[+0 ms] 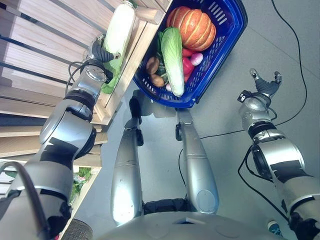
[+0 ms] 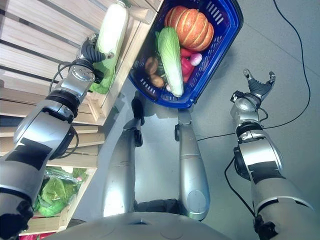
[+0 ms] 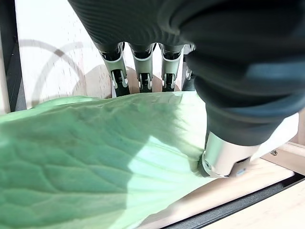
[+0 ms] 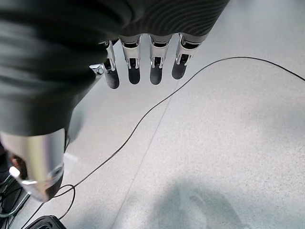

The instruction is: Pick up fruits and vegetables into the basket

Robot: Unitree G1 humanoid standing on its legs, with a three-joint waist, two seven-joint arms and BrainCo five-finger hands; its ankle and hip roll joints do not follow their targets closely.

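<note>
The long pale-green napa cabbage (image 1: 119, 27) lies on the light wooden slatted shelf (image 1: 45, 45), up against its raised front edge, with its darker leafy end toward the robot. The left hand (image 1: 100, 54) is around the cabbage's middle: in the left wrist view the fingers (image 3: 143, 71) reach over the far side of the leaves and the thumb (image 3: 221, 155) presses in on the near side, so the hand is closed around the cabbage near its middle, not at one end.

The blue plastic basket with slotted walls (image 1: 227, 35) stands on the grey floor just beside the shelf. It already holds an orange ribbed pumpkin (image 1: 192, 25), a second napa cabbage (image 1: 172, 60), small brown potatoes (image 1: 153, 67) and reddish radishes (image 1: 190, 62).

The right hand (image 2: 259, 85) hangs over bare floor well apart from the basket, its fingers straight and holding nothing.

The step in hand looks like lifting the cabbage off the shelf. Held near its middle, it could still sag or tear at the soft leaves, so the grip should be firm on the stem body. Lift it clear of the shelf's front edge before swinging across, then lower it lengthwise beside the other cabbage, where room remains.
</note>
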